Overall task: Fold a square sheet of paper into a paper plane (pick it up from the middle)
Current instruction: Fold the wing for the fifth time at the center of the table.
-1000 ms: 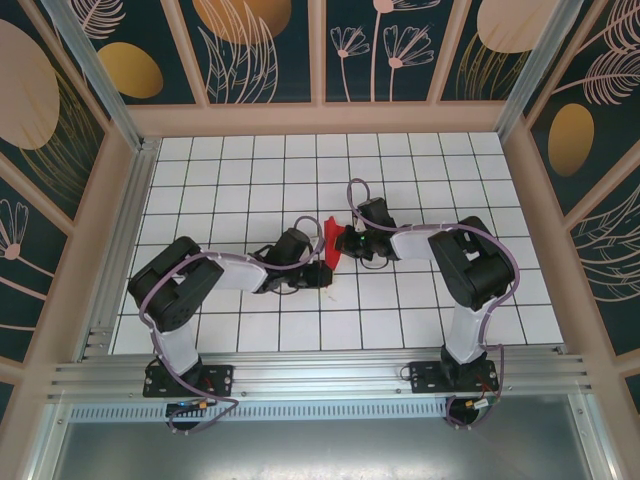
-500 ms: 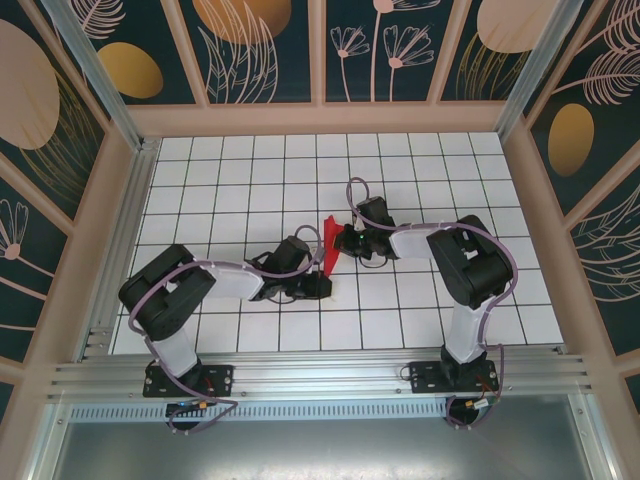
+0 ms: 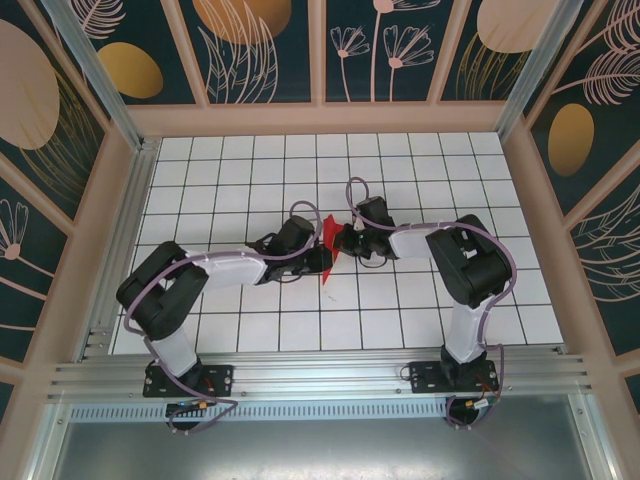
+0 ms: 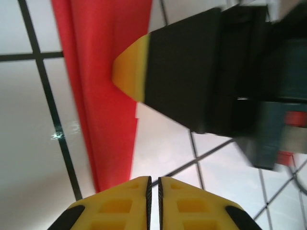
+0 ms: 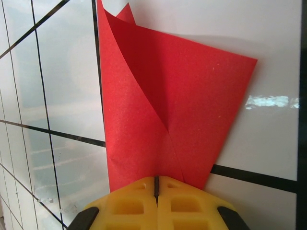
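The square sheet of paper is a creased, folded red shape lying on the white tiles. My right gripper is shut on its near edge, with the red layers pinched between the yellow fingers. In the top view the right gripper holds the paper from the right. My left gripper sits just below and left of the sheet. Its jaws are closed to a thin slit with nothing between them. The red paper rises ahead of them, clamped by the right gripper's yellow fingertip.
A white gridded table is fenced by wooden walls. An aluminium rail runs along the near edge over both arm bases. Open tiles lie behind and to both sides of the grippers.
My left gripper has moved up, from a tile below the paper to right beside its lower tip. The right gripper and paper have stayed put.
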Controlling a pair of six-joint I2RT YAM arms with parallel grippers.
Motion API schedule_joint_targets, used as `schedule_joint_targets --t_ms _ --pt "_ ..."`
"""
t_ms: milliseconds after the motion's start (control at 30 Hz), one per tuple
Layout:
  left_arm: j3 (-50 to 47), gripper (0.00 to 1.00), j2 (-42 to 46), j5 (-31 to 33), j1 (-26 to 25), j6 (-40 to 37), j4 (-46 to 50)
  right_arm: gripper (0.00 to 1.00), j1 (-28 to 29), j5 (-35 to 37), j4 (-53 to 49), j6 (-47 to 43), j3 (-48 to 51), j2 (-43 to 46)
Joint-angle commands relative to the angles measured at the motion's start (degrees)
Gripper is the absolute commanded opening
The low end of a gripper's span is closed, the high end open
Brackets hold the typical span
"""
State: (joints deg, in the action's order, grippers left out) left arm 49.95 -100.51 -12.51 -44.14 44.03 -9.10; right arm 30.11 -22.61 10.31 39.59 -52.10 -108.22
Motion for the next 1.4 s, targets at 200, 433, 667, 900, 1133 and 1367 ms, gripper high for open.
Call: schedule_joint_targets --t_ms 200,433,667,900,1133,1367 --pt "-0.20 0.12 -4.42 -4.07 0.11 0.97 -0.32 0.02 -0.14 6.22 -8.06 0.10 2.36 -5.93" --pt "-2.22 0.10 -4.18 -4.46 -0.47 -0.94 5.65 0.02 -0.22 6.35 -8.29 0.13 2.32 -5.99" --pt "-3.17 0.10 -2.29 -4.19 -2.00 -3.44 11.73 0.02 -0.31 6.53 -8.40 0.09 2.46 -6.11" --pt "-3.11 0.12 4.96 -1.11 -1.91 -2.32 8.79 0.02 -0.31 6.44 -8.32 0.04 2.62 -5.86" --pt "-2.44 0.14 5.24 5.16 -0.60 3.18 -1.37 0.02 -0.31 6.35 -8.53 -0.03 2.34 -6.08" --pt "-1.22 0.13 -1.07 3.78 0.98 6.35 -6.86 0.02 -0.41 6.35 -8.75 -0.24 2.17 -5.89"
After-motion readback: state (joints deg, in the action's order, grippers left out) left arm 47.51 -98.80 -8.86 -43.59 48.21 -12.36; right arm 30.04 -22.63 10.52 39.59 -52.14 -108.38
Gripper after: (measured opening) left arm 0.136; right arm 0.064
